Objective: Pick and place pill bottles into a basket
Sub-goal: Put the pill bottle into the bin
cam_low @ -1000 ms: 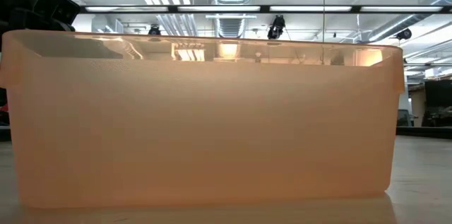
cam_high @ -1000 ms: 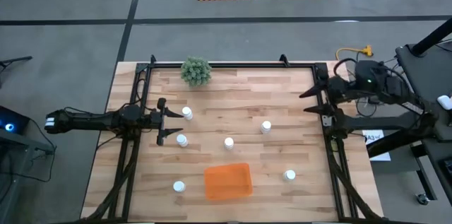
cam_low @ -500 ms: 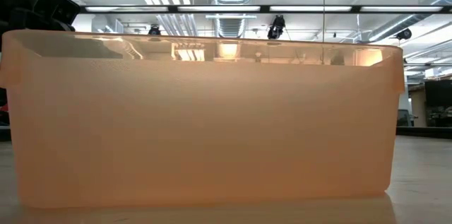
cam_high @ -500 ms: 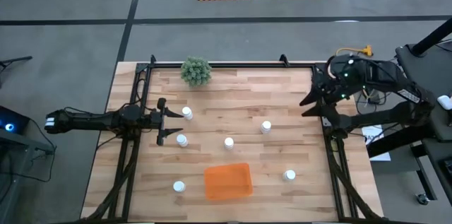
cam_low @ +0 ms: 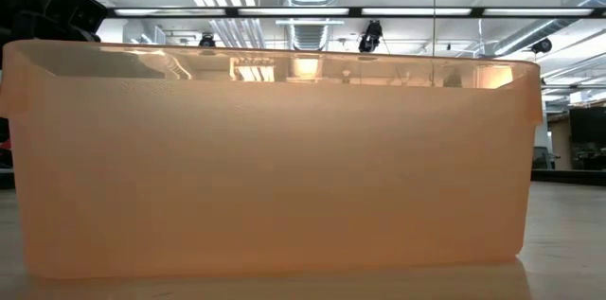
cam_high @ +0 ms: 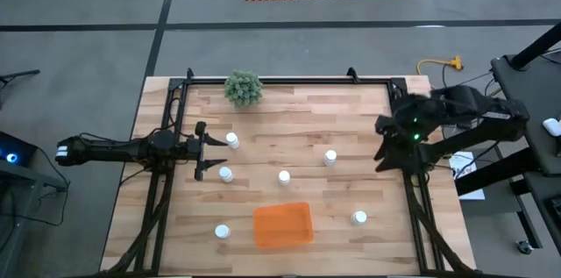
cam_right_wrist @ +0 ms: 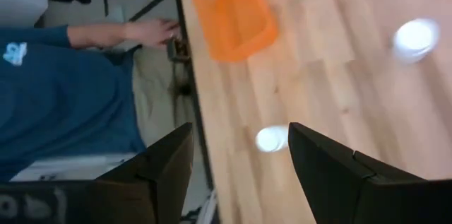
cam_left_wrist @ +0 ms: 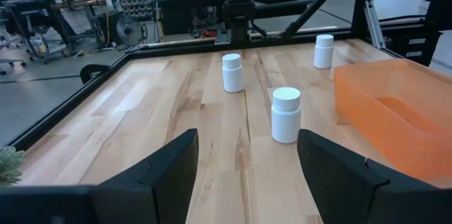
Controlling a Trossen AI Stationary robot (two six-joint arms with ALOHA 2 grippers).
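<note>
Six white pill bottles stand upright on the wooden table: two near my left gripper (cam_high: 231, 139) (cam_high: 225, 174), two in the middle (cam_high: 284, 176) (cam_high: 330, 157), one on each side of the basket (cam_high: 222, 231) (cam_high: 358, 217). The orange basket (cam_high: 282, 224) sits near the table's near edge and fills the low view (cam_low: 275, 158). My left gripper (cam_high: 202, 151) is open and empty at the left edge, level, facing the bottles (cam_left_wrist: 286, 114). My right gripper (cam_high: 383, 144) is open and empty above the right edge, looking down on the basket (cam_right_wrist: 233, 12) and a bottle (cam_right_wrist: 272, 138).
A small green plant (cam_high: 243, 88) stands at the table's far edge. A black frame rail (cam_high: 289, 81) runs around the table. In the right wrist view a person in a blue sleeve (cam_right_wrist: 56, 90) rests a hand (cam_right_wrist: 152, 32) at the table's near edge by the basket.
My right arm has swung over the table's right edge, its gripper going a little toward the near edge and tipping down. The bottles and the basket have stayed where they were.
</note>
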